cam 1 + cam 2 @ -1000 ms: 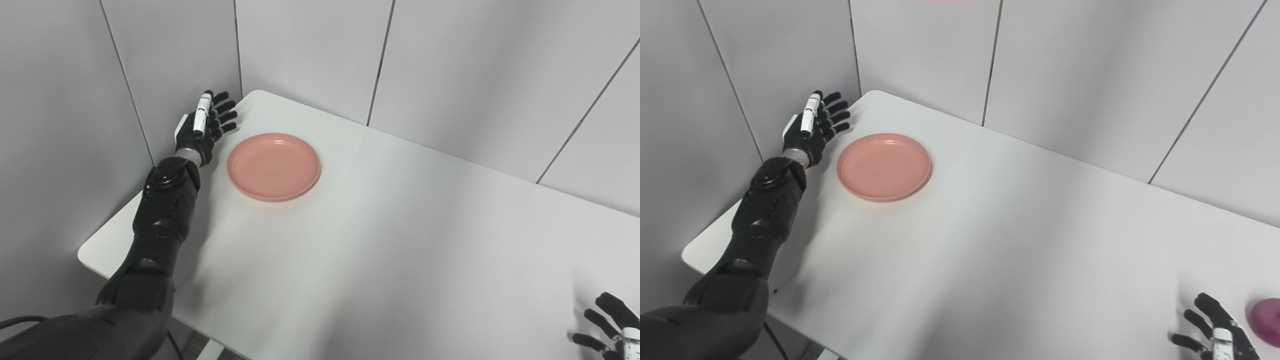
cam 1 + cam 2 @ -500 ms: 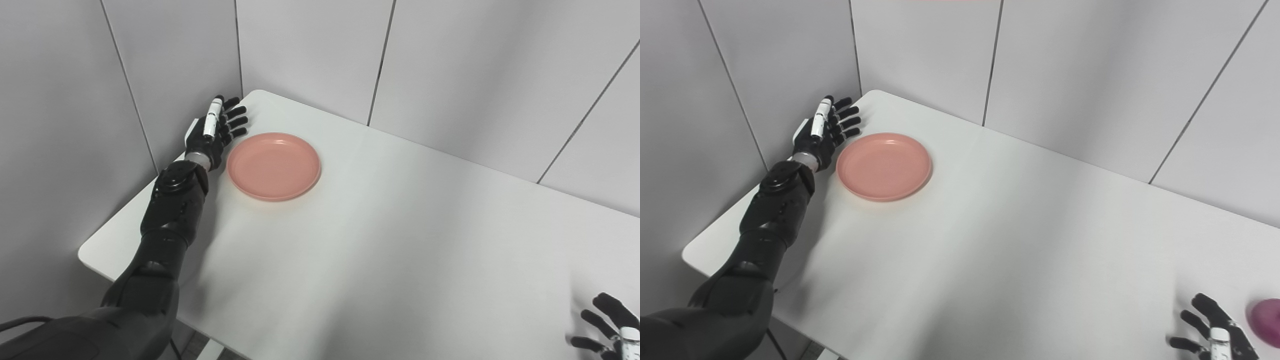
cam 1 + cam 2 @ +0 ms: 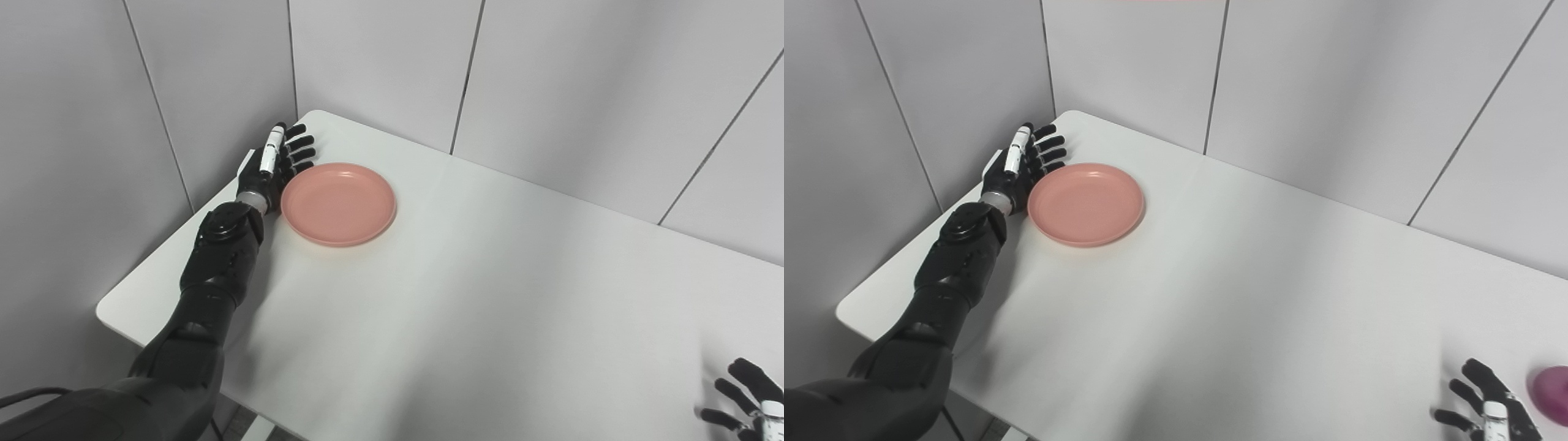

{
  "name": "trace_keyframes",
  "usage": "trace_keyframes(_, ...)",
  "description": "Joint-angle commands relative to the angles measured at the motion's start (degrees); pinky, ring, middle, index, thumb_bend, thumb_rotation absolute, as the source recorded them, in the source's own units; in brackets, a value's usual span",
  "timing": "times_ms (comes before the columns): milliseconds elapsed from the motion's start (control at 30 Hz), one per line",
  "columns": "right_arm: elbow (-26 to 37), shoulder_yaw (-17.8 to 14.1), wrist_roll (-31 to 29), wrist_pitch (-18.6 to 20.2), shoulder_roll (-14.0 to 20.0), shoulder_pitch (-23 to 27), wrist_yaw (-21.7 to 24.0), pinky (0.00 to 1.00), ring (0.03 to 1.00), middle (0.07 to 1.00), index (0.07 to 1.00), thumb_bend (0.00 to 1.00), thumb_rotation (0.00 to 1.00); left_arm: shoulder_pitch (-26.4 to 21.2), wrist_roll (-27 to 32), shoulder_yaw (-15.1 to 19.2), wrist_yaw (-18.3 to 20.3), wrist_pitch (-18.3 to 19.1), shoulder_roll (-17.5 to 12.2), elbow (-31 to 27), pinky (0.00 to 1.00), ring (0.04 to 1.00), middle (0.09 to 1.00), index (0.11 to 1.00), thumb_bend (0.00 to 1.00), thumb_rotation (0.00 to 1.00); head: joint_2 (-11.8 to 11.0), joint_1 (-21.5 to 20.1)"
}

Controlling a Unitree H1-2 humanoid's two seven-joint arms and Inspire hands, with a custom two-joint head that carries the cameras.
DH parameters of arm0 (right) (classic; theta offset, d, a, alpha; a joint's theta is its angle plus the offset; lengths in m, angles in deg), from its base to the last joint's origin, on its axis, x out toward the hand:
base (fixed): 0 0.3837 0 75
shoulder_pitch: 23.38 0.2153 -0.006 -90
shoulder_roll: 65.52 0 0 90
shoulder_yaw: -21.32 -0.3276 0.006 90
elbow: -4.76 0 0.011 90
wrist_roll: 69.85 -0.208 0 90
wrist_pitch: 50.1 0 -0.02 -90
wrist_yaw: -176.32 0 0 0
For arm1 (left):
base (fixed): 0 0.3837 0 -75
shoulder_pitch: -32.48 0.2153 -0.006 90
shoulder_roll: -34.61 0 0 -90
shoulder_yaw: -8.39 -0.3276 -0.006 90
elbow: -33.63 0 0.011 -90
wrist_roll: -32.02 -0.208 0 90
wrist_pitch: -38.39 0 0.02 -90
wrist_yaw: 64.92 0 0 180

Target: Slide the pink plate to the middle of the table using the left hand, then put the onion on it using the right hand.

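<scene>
Left hand flat, right hand splayed

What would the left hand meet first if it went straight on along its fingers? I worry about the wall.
Nothing on the table: the left hand points past the pink plate beside it, toward the far corner, probably meeting the wall.

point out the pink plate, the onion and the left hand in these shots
pink plate (image 3: 338,202), left eye view, on the flat middle of the dish.
onion (image 3: 1552,393), right eye view, on the purple part showing at the right edge.
left hand (image 3: 269,168), left eye view, on the back of the hand beside the plate's rim.
</scene>
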State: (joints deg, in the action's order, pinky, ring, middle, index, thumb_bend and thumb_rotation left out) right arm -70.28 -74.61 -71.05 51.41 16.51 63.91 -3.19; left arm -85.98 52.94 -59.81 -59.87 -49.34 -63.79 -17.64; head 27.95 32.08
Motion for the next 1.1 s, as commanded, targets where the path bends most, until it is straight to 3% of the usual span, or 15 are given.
trace_keyframes(0,2.0,-0.2,-0.07,-0.71,0.37,1.01,0.06,0.54,0.77,0.814,0.768,0.6,0.82,-2.5,-0.08,-0.16,0.58,-0.83,-0.91,-0.45,0.79,0.799,0.795,0.785,0.29,1.0,0.07,-0.05)
trace_keyframes(133,2.25,-0.12,0.01,-0.69,0.4,0.93,0.1,0.56,0.774,0.817,0.776,0.54,0.83,-2.24,0.14,-0.18,0.56,-0.5,-0.71,-0.9,0.79,0.804,0.803,0.791,0.3,1.0,0.07,-0.05)
trace_keyframes(400,1.9,-0.24,-0.11,-0.78,0.38,0.95,0.03,0.59,0.778,0.817,0.776,0.56,0.83,-1.81,0.55,-0.34,0.77,0.48,-0.23,-1.87,0.8,0.812,0.811,0.795,0.31,1.0,0.25,-0.15)
trace_keyframes(533,2.3,-0.17,-0.09,-0.3,0.39,0.98,0.07,0.6,0.781,0.818,0.777,0.51,0.83,-1.83,0.53,-0.61,0.63,1.53,-0.01,-1.93,0.79,0.798,0.8,0.784,0.3,1.0,0.32,-0.33)
trace_keyframes(933,2.63,-0.04,0.15,0.48,0.12,1.06,-0.11,0.56,0.777,0.817,0.775,0.57,0.82,-1.86,-0.26,-2.71,1.78,0.75,0.61,-1.31,0.79,0.802,0.803,0.781,0.3,1.0,0.43,-0.72)
trace_keyframes(1033,2.07,-0.05,0.22,-0.86,0.24,1.02,-0.05,0.55,0.766,0.806,0.766,0.53,0.82,-2.16,-0.28,-3.03,1.84,0.46,1.04,-0.93,0.79,0.803,0.802,0.78,0.3,1.0,0.48,-0.78)
trace_keyframes(1067,2.03,0.02,0.35,-1.04,0.32,1.01,0.0,0.54,0.76,0.802,0.763,0.56,0.82,-2.18,-0.26,-3.15,1.88,0.45,1.16,-0.97,0.79,0.802,0.8,0.779,0.31,1.0,0.48,-0.78)
